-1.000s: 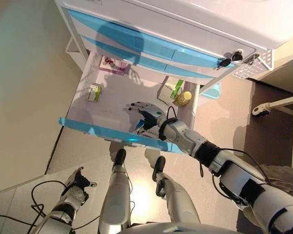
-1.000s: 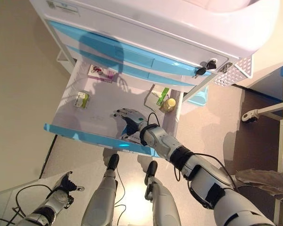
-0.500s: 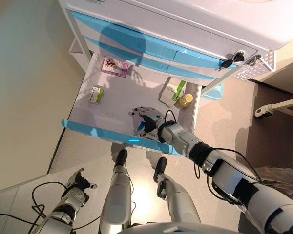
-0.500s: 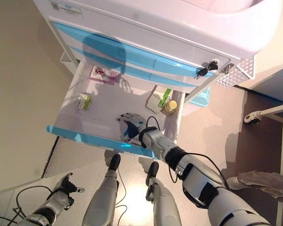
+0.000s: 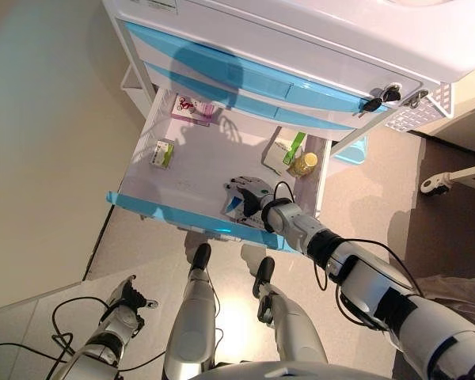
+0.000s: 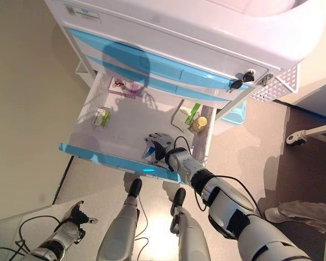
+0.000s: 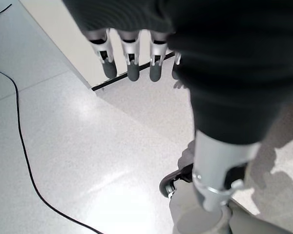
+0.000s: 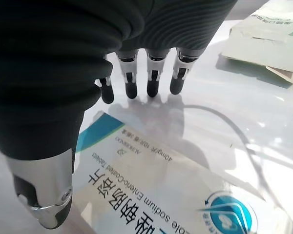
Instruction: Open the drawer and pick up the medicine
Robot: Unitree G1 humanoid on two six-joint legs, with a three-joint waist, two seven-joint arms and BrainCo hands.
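Left eye view, drawer: the drawer (image 5: 186,170) stands pulled out of the white cabinet (image 5: 301,47), its blue front (image 5: 182,215) nearest the robot.
Left eye view, right hand: the right hand (image 5: 247,198) is inside the drawer just behind the blue front, over a white and blue medicine box (image 5: 236,210).
Left eye view, other contents: a small green and white box (image 5: 161,153) lies toward the drawer's left wall, a pink and white pack (image 5: 193,109) at its back left corner, a green-striped box (image 5: 285,150) and a yellow bottle (image 5: 303,163) at its back right.
Left eye view, left hand: the left hand (image 5: 129,298) hangs low over the floor, well away from the drawer.
Right eye view: the same layout; the medicine box is mostly hidden behind the blue front and the hand.
Left wrist view: the left hand's fingers (image 7: 129,63) hang loosely, holding nothing, over pale floor.
Right wrist view, hand state: the right hand's fingers (image 8: 151,80) reach out nearly straight, tips over the drawer floor beyond the box, thumb (image 8: 46,195) beside its near edge; nothing is grasped.
Right wrist view, medicine box: it lies flat under the palm, its long axis slanting across the fingers' direction.
Right wrist view, writing: black print and a round blue emblem face up, shown only here.
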